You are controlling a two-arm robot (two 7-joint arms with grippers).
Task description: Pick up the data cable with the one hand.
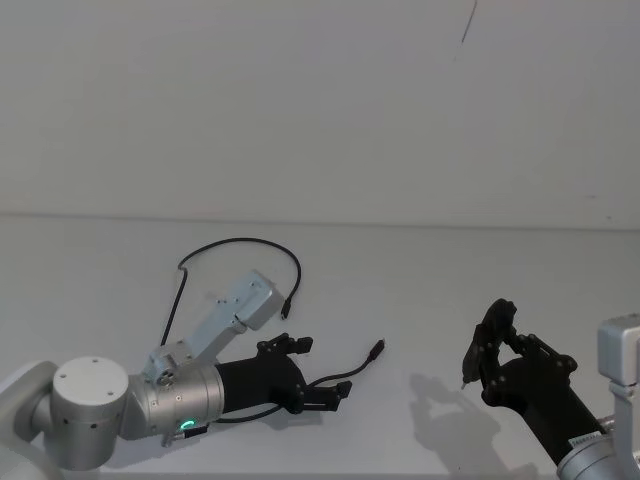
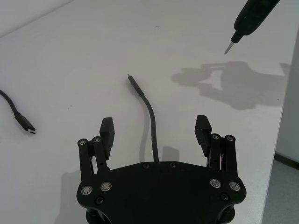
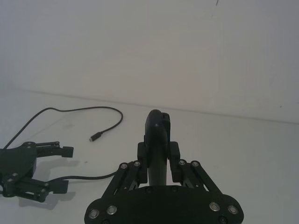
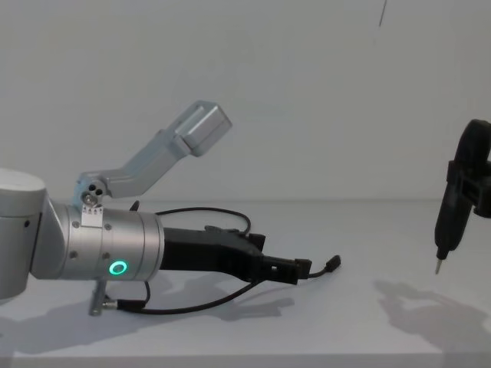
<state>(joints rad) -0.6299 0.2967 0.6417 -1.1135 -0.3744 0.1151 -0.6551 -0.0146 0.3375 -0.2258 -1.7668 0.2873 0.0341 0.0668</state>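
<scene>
The data cable (image 1: 240,241) is a thin black cord lying in a loop on the white table. One plug (image 1: 377,349) points right and the other plug (image 2: 25,125) lies off to the side. My left gripper (image 1: 322,368) is low over the table and open. In the left wrist view the cable (image 2: 150,121) runs out between the spread fingers (image 2: 106,126) without touching them. From the chest view the left gripper (image 4: 301,270) ends just short of the plug (image 4: 333,264). My right gripper (image 1: 497,345) hovers to the right, shut on a black pen-shaped tool (image 3: 156,135).
The white table (image 1: 450,270) meets a plain white wall at the back. The pen tool's metal tip (image 4: 437,268) hangs above the table, apart from the cable. The table's edge (image 2: 280,116) runs close to the right arm's shadow.
</scene>
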